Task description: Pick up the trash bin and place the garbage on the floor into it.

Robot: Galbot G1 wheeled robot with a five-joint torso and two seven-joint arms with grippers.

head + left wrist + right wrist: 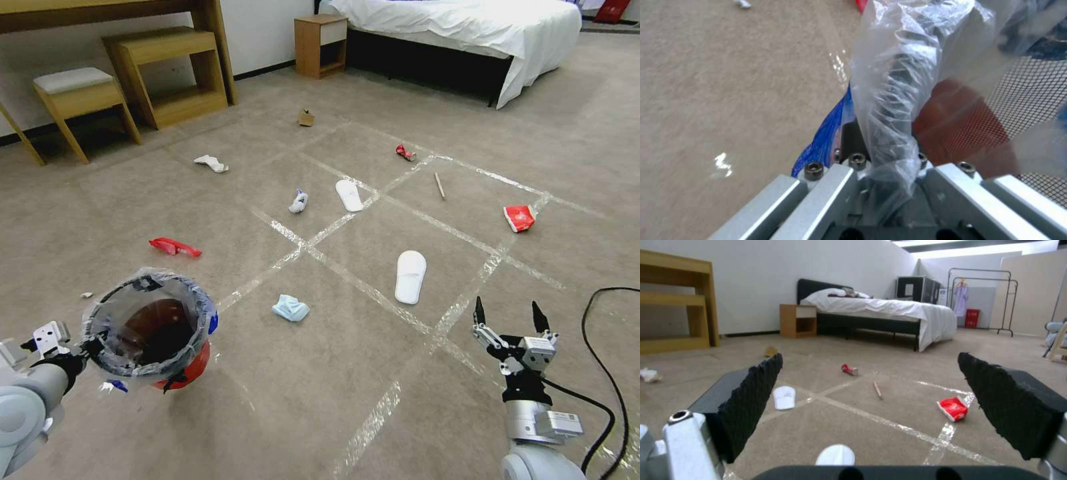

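Trash bin [150,328] clamped at its rim in left hand [85,348], right hand [508,315] apart, near white slipper [409,276].

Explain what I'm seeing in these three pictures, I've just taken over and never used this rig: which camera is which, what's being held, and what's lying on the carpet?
The wide picture comes from the robot's head, looking down at the floor. The other two come from cameras on its wrists.

The left claw is shut on the rim of the trash bin, a red bin lined with a clear bag, holding it up. The left wrist picture shows that crumpled bag and rim up close.

The right claw is open and holds nothing. Its two black pads frame the right wrist picture.

The garbage lies scattered on the carpet: two white slippers, the nearer, a blue face mask, red wrappers, a crushed can, a stick and a cardboard scrap.
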